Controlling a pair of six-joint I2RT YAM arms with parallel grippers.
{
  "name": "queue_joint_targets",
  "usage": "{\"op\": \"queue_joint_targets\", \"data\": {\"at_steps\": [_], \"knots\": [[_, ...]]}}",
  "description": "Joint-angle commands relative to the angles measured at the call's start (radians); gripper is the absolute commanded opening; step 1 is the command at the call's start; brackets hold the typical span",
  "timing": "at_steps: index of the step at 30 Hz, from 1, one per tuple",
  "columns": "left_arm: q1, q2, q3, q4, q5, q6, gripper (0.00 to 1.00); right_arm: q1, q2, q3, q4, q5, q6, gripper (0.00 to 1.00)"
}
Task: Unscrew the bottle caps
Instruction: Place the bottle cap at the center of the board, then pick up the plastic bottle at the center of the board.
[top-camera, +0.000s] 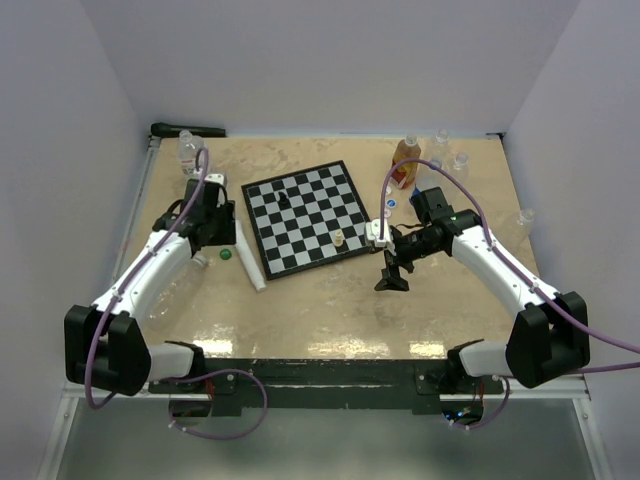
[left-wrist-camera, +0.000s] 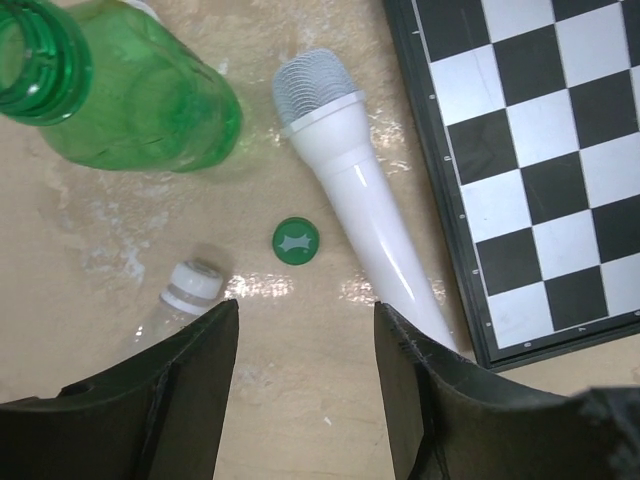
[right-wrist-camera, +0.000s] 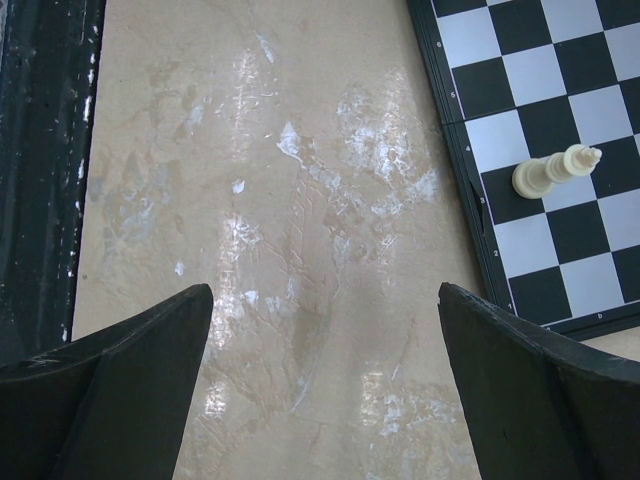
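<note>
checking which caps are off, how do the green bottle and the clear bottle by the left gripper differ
The green bottle is tinted green; the clear bottle is colourless. The green bottle's mouth is plainly open; the clear bottle has a white neck ring and is partly hidden behind the left gripper. Both are plastic, near the loose green cap.

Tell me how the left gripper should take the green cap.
Take the green cap by its rim, across the width, coming straight down: it lies flat, logo up, too low for a side approach. It sits apart from the white tube and the clear bottle's neck, so the left gripper's open fingers should fit.
</note>
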Motion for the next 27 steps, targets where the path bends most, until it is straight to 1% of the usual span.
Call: {"op": "queue_joint_targets", "data": {"at_steps": [1,4,10,11,12,13,16,18,21,24,27], "knots": [[0.005,-0.048,0.044,-0.048,-0.128,0.073,0.6,0.0,-0.016,0.008,-0.014,-0.014,-0.024,0.98],[0.005,-0.091,0.024,-0.042,-0.214,0.132,0.6,0.001,-0.022,0.008,-0.02,-0.02,-0.03,0.98],[0.005,-0.173,-0.067,0.012,-0.28,0.235,0.64,0.001,-0.036,0.012,-0.037,-0.039,-0.045,0.98],[0.005,-0.182,-0.085,0.041,-0.291,0.243,0.66,0.0,-0.039,0.014,-0.04,-0.04,-0.05,0.98],[0.007,-0.179,-0.076,0.028,-0.287,0.243,0.68,0.001,-0.041,0.014,-0.04,-0.042,-0.051,0.98],[0.007,-0.173,-0.074,0.024,-0.293,0.277,0.68,0.001,-0.042,0.014,-0.045,-0.045,-0.053,0.98],[0.005,-0.159,-0.07,0.012,-0.356,0.306,0.73,0.001,-0.054,0.015,-0.053,-0.05,-0.062,0.98],[0.005,-0.164,-0.074,0.023,-0.351,0.329,0.77,0.001,-0.062,0.015,-0.053,-0.05,-0.065,0.98],[0.005,-0.147,-0.085,0.026,-0.379,0.37,0.79,0.0,-0.071,0.017,-0.059,-0.056,-0.071,0.98],[0.002,-0.164,-0.14,0.061,-0.392,0.441,0.8,0.001,-0.074,0.019,-0.068,-0.062,-0.082,0.98],[0.001,-0.235,-0.226,0.124,-0.422,0.508,0.85,0.001,-0.081,0.02,-0.076,-0.068,-0.091,0.98]]}}
